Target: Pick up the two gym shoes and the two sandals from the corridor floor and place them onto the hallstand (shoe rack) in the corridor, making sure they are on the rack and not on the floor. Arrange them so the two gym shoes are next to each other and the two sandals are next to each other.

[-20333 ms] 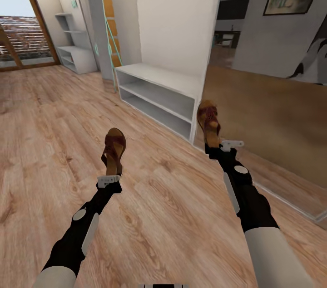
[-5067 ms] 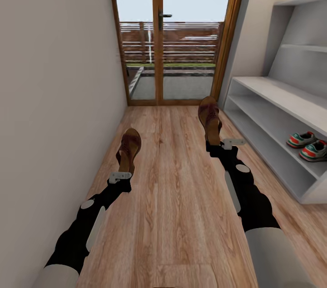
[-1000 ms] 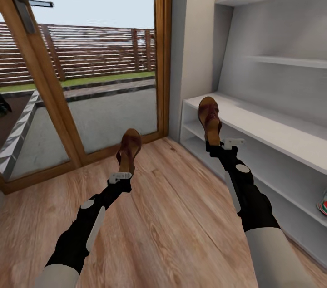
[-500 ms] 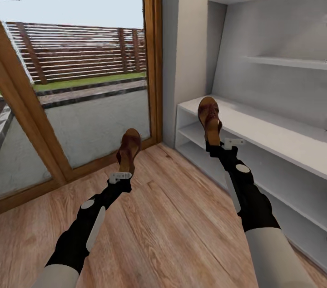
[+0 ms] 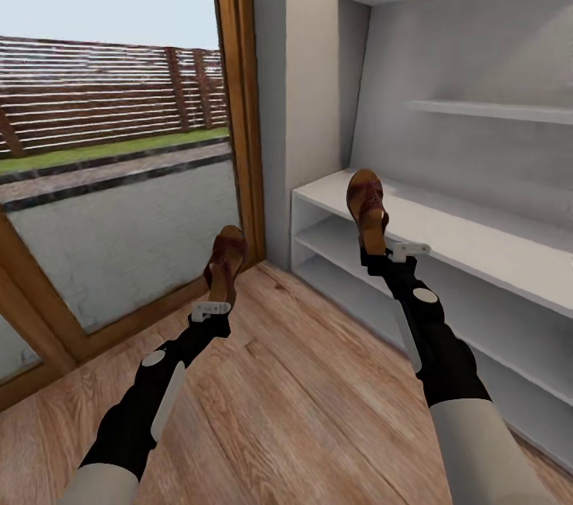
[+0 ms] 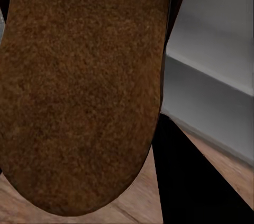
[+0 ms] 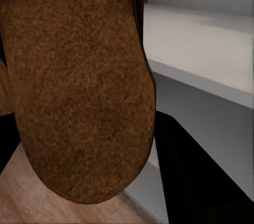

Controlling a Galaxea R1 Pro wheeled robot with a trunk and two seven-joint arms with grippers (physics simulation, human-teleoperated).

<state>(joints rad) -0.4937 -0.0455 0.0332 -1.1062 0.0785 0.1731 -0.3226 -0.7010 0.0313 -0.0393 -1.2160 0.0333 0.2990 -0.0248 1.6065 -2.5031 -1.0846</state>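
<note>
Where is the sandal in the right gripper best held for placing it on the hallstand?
Probably at the heel end, from behind, as the right gripper holds the sandal now: the toe points forward, free to go over the hallstand top first.

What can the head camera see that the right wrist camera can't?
Head view alone: both arms, the left gripper holding one sandal, the glass door with the fence outside, and the upper wall shelves.

Right wrist view alone: the rough brown sole of its sandal, close up.

Both: the right gripper's sandal, the pale hallstand and the wood floor.
</note>
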